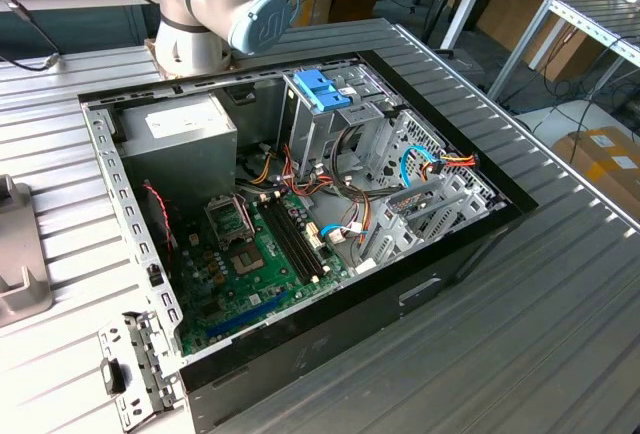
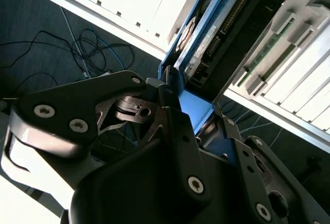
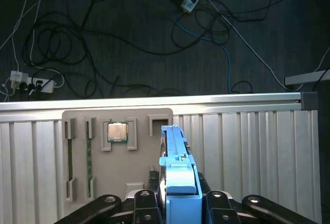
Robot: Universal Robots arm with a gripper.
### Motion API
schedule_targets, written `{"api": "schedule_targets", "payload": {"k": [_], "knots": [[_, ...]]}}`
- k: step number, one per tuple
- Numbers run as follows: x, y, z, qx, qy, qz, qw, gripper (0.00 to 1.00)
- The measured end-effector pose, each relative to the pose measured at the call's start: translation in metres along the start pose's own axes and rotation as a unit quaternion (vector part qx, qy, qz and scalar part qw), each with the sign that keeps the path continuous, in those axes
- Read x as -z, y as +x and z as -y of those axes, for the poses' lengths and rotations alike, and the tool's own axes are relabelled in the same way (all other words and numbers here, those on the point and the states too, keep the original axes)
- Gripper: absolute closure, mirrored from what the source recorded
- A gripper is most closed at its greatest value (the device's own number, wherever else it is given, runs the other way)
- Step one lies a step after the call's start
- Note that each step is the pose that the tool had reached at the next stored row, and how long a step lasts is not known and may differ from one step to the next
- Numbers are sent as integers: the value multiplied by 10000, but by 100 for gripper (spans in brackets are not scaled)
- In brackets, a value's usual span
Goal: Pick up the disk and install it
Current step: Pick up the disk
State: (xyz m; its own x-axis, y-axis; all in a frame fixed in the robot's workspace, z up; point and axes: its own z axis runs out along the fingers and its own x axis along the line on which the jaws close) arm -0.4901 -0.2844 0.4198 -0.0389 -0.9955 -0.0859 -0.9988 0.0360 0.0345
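The end effector (image 3: 178,203) is clamped on the disk (image 3: 176,152), held edge-on just beside the grey parts tray (image 3: 118,167) on the slatted surface (image 3: 247,152).

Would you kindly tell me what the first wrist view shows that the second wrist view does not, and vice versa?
From the first wrist view: a processor chip seated in the grey holder plate, and the disk seen edge-on. From the second wrist view: the disk's broad side with its row of pins. Shared: the disk in its blue bracket clamped by the hand, that plate, the ribbed table and loose cables.
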Motion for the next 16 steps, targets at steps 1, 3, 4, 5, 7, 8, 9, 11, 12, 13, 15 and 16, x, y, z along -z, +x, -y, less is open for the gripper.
{"api": "schedule_targets", "payload": {"k": [1,3,4,5,7,8,9,11,12,13,15,16], "knots": [[7,-1,0,0,0,1,10000,63],[24,-2,-1,0,0,3,10000,63],[29,-3,-1,0,0,4,10000,63],[38,-3,-1,0,0,5,10000,63],[59,-5,-2,0,-1,7,10000,63],[69,-6,-2,0,0,8,10000,63],[76,-7,-3,0,0,8,10000,63],[93,-8,-3,0,0,9,10000,63],[100,-9,-4,0,0,10,10000,63],[116,-10,-4,0,-1,11,10000,63],[131,-11,-5,0,0,12,10000,63],[144,-12,-5,0,0,13,10000,63]]}}
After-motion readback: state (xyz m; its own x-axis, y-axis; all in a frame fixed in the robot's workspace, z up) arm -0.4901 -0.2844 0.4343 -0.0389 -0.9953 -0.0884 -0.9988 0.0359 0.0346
